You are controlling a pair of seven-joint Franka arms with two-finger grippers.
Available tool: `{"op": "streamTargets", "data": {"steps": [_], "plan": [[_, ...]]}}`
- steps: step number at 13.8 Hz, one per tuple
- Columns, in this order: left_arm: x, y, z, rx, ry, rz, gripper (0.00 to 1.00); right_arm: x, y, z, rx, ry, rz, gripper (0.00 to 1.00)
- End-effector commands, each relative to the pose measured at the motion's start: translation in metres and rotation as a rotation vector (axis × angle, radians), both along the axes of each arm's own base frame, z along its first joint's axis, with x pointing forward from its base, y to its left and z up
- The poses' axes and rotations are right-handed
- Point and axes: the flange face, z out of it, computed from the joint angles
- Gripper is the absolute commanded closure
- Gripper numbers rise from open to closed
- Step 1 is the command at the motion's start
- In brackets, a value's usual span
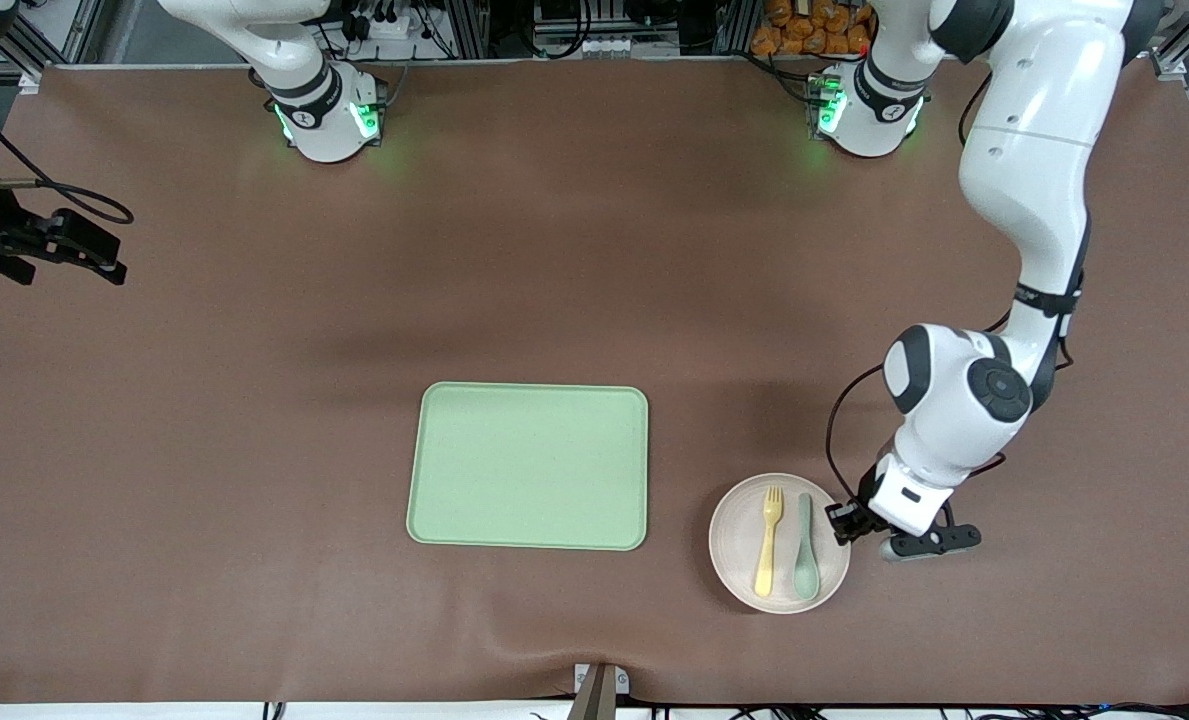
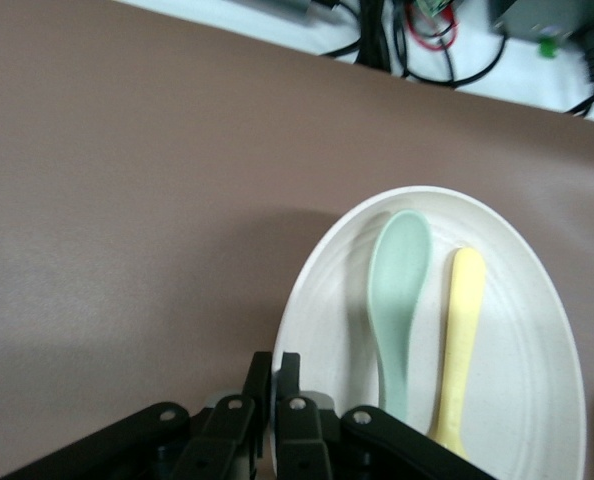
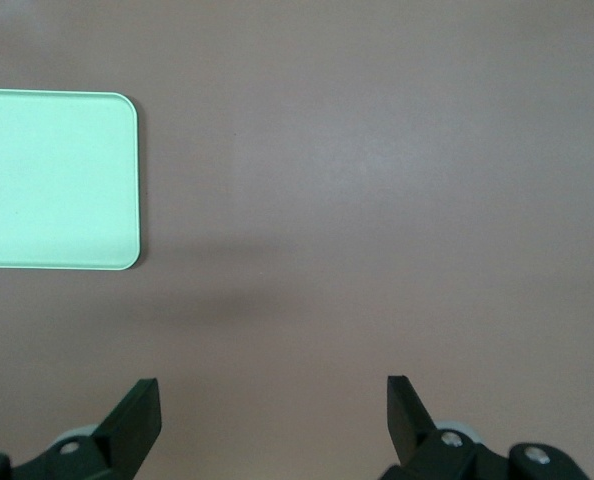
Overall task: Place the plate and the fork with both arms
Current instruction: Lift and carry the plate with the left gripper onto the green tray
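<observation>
Left gripper (image 1: pixel 844 524) clamped on plate (image 1: pixel 744 570) rim; plate on bench beside tray (image 1: pixel 529 466), carrying fork (image 1: pixel 768 541) (and spoon (image 1: pixel 805 548)). Right gripper (image 3: pixel 273 415) spread, waiting. Nothing placed yet.

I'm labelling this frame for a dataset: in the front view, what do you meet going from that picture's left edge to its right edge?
Right gripper → green tray → yellow fork → grey-green spoon, both on the plate → left gripper at the plate's rim.
</observation>
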Motion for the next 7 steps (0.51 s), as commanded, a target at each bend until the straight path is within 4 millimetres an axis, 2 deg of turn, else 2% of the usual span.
{"op": "streamTargets", "data": {"steps": [1, 2, 5, 6, 7], "plan": [[-0.025, -0.009, 0.036, -0.066, 0.010, 0.027, 1.00, 0.000, -0.002, 0.003, 0.010, 0.003, -0.019, 0.00], [-0.027, -0.020, 0.040, -0.091, 0.014, 0.037, 1.00, 0.000, -0.003, 0.003, 0.010, 0.004, -0.020, 0.00], [-0.039, -0.071, 0.045, -0.164, 0.042, 0.032, 1.00, 0.001, -0.008, 0.002, 0.010, 0.005, -0.023, 0.00], [-0.043, -0.097, 0.050, -0.196, 0.043, 0.012, 1.00, 0.001, -0.011, 0.002, 0.012, 0.003, -0.023, 0.00], [-0.044, -0.119, 0.045, -0.236, 0.060, 0.009, 1.00, 0.002, -0.013, 0.002, 0.012, -0.002, -0.025, 0.00]]}}
